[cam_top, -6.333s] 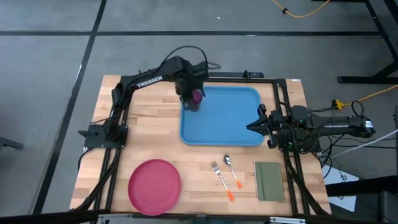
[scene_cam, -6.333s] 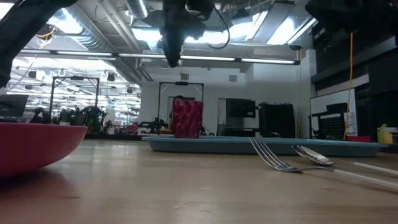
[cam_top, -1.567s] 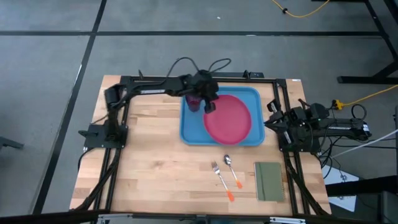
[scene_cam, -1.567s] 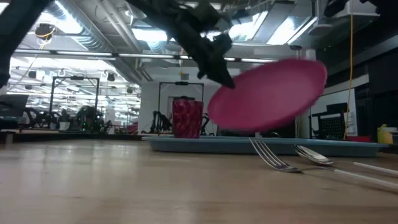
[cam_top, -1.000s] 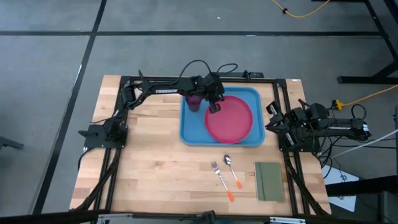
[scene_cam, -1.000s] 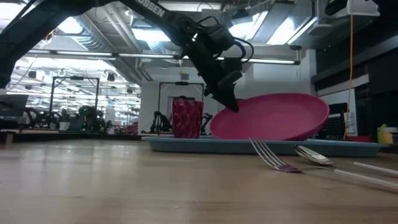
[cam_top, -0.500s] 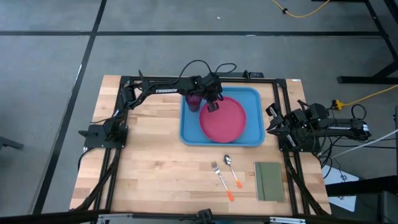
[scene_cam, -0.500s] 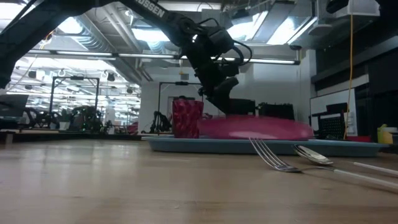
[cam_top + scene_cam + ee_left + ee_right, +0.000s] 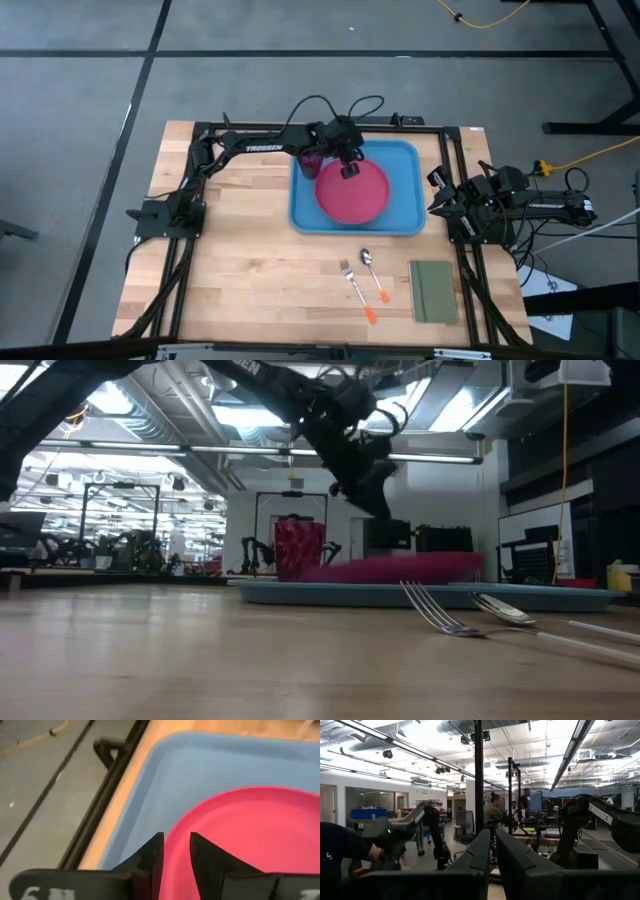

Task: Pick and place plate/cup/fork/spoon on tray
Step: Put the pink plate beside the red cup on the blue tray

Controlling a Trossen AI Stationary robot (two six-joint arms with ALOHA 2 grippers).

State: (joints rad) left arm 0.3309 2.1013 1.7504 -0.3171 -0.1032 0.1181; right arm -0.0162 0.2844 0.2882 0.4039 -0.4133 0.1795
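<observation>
The pink-red plate (image 9: pixel 352 195) lies in the blue tray (image 9: pixel 405 160), tilted, not yet flat on the tray's floor, and also shows in the low view (image 9: pixel 400 568). The dark magenta cup (image 9: pixel 311 160) stands upright in the tray's far left corner. My left gripper (image 9: pixel 349 170) hangs over the plate's far edge. It is clear of the plate in the low view (image 9: pixel 385 512), and a narrow gap shows between its fingers in the left wrist view (image 9: pixel 176 842). The fork (image 9: pixel 349 275) and spoon (image 9: pixel 370 265) lie on the table near the front edge. My right gripper (image 9: pixel 436 206) waits shut beside the tray's right rim.
An olive-green pad (image 9: pixel 432 290) lies at the front right, to the right of the spoon. The tray's right part (image 9: pixel 405 200) shows bare blue floor. A black frame runs round the table; bare wood fills the table's left and front.
The plate, held tilted over the tray a second ago, has come down into the tray, still tilted, and shifted a little toward the tray's left. My left gripper has let go of the plate's far edge and risen clear of it.
</observation>
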